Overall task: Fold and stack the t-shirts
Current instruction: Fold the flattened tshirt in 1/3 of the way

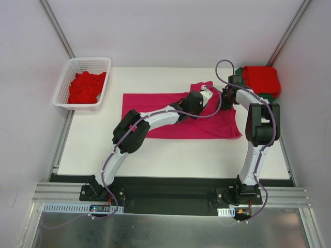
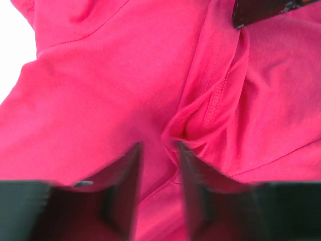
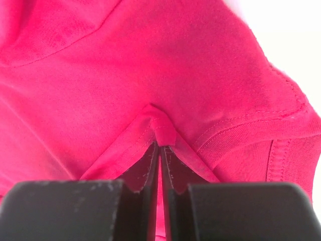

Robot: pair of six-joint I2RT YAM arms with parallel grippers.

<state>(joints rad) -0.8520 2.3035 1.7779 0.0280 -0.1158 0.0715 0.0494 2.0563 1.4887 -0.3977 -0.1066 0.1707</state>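
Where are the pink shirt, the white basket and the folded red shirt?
pink shirt (image 1: 150, 102): overhead view, its flat left half.
white basket (image 1: 90, 60): overhead view, its far rim.
folded red shirt (image 1: 264, 78): overhead view, its top face.

No text, brand, number or sign can be read in any view. The magenta t-shirt (image 1: 150, 103) shows only plain cloth and stitched hems up close. The white basket (image 1: 90, 60) carries no mark that can be made out from above.
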